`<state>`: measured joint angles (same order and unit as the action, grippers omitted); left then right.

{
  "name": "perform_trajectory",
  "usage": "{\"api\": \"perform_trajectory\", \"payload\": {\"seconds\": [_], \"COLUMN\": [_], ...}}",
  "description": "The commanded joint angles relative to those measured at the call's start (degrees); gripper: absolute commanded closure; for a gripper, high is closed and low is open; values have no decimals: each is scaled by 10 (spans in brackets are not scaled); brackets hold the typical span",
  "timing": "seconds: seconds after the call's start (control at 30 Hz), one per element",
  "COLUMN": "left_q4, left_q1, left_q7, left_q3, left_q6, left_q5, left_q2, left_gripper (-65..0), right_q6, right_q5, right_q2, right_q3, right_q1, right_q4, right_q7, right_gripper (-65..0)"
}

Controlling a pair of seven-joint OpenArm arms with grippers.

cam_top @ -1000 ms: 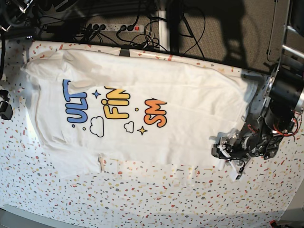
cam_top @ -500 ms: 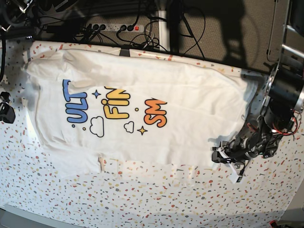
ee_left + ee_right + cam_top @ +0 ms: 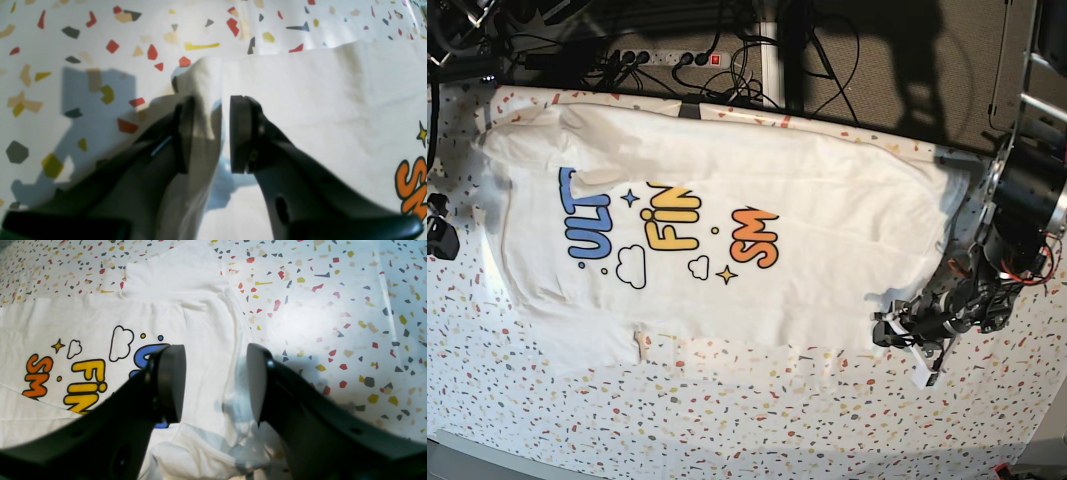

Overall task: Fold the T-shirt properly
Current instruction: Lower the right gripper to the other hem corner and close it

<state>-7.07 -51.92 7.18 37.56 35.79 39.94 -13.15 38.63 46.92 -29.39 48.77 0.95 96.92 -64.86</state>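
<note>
The white T-shirt [image 3: 727, 240] lies spread across the table with its colourful print facing up. My left gripper [image 3: 889, 330] sits low at the shirt's near right hem corner. In the left wrist view its fingers [image 3: 183, 133] stand narrowly apart around a raised fold of the T-shirt [image 3: 203, 100]. The cloth rests against one pad, and a gap shows before the other pad. My right gripper [image 3: 213, 383] is open with nothing between its pads. It hovers over the T-shirt [image 3: 200, 323] edge near the blue letters. In the base view it is at the far left [image 3: 439, 228].
The speckled table covering [image 3: 727, 420] shows in front of and to the right of the shirt. A power strip with cables [image 3: 677, 58] runs behind the table's back edge. The left arm's body [image 3: 1022, 230] stands at the right edge.
The left gripper's jaws have narrowed around the hem fold and stayed low at the shirt's corner. The right gripper shifted slightly at the left edge. The shirt lies as before.
</note>
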Motion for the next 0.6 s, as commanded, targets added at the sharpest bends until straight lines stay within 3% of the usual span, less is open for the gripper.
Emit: {"api": "perform_trajectory", "payload": {"seconds": [0.0,0.1,0.17,0.3,0.57], "left_q4": [-5,-5,-5,-5,-5], "left_q1": [-17,-14,-14,-14,-14], "left_q7": [-18,-30,-30,-43,-66], "left_q3": [-1,-1,-1,-1,-1], "left_q6": [2,-25,-44,-45,-45], "left_q5": [6,6,6,6,6], "left_q2": [-3,-3,-3,-1,0], "left_gripper": [-147,-1,0,0,0], "right_q6": [4,4,4,6,5], "right_q5": [13,13,13,4,-157], "right_q2": [-16,-16,-15,-15,-16], "right_q3": [4,4,3,-16,-158], "right_q1": [8,8,8,12,88], "right_q4": [10,10,10,8,-53], "right_q7": [11,11,11,15,64], "right_gripper": [-301,-301,-301,-300,-300]}}
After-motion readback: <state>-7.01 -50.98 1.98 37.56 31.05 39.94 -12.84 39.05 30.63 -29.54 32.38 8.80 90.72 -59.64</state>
